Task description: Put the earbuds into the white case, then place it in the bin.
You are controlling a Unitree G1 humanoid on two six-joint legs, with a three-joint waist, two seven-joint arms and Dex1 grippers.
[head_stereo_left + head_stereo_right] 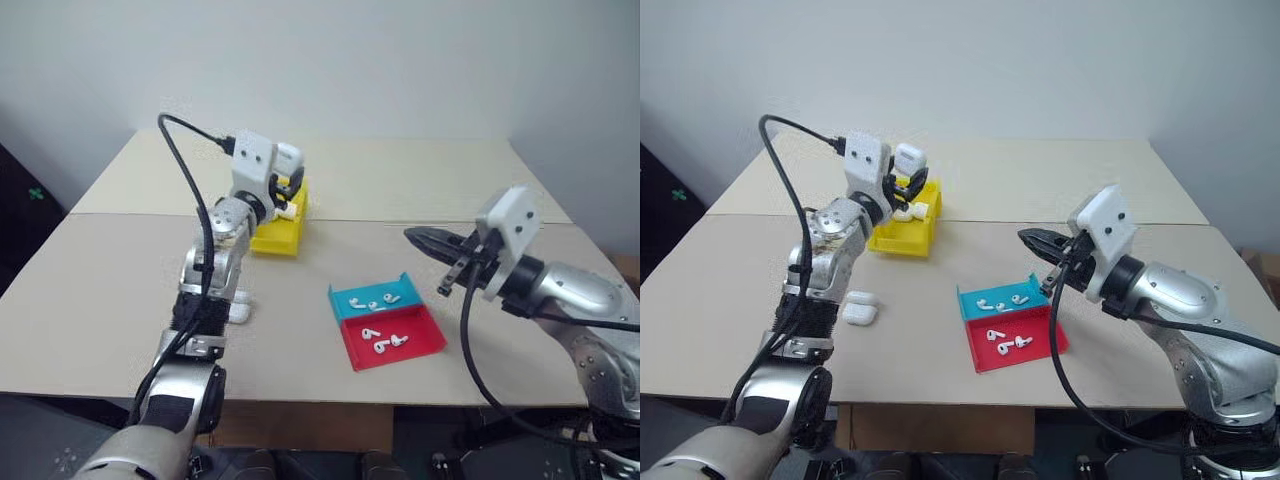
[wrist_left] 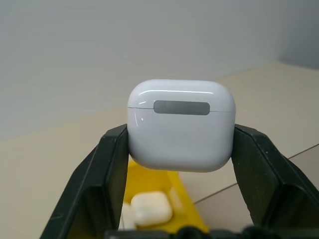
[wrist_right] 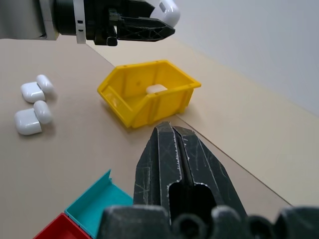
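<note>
My left gripper [image 1: 906, 178] is shut on the white case [image 2: 181, 124], its lid closed, and holds it in the air above the yellow bin [image 1: 902, 240]. Other white cases [image 2: 151, 208] lie inside the bin. Several earbuds [image 1: 1000, 303] rest in the blue tray [image 1: 963, 297], and more earbuds [image 1: 1008, 343] in the red tray [image 1: 980, 361]. My right gripper [image 1: 1032, 238] hangs shut and holds nothing, above the table just behind the trays.
Two white cases [image 1: 860, 308] with open lids lie on the table near my left forearm. The table's far half behind the bin is bare, and a seam runs across the tabletop [image 1: 1120, 190].
</note>
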